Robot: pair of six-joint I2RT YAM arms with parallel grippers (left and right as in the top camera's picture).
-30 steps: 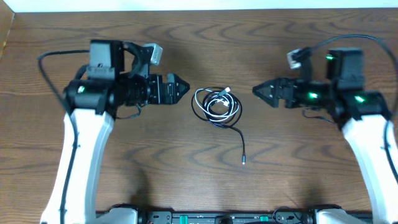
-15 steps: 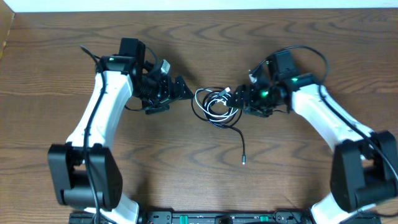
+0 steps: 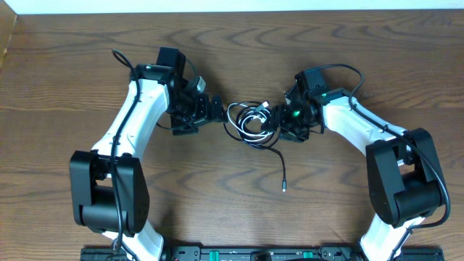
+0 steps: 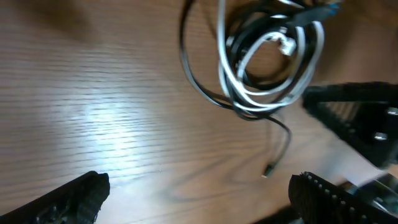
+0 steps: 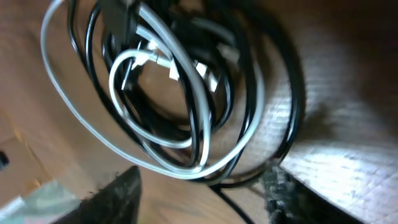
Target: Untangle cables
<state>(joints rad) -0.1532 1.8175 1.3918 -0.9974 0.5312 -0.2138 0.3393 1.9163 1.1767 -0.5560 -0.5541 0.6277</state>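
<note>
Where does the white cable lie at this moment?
In the overhead view the white cable lies coiled mid-table, tangled with the black cables, between the left gripper and the right gripper.

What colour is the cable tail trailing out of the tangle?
The cable tail is black, clearest in the overhead view.

A: What's the surface?
B: Dark wood-grain table (image 3: pixel 72 58).
A: Anything on it?
B: Cables (image 3: pixel 251 123), tangled in a coil approx mid-table, lying flat. White cable (image 4: pixel 222 56) looped w/ black ones. One black tail (image 3: pixel 281 165) trails toward the front edge, plug end (image 3: pixel 284 187) on bare wood.
</note>
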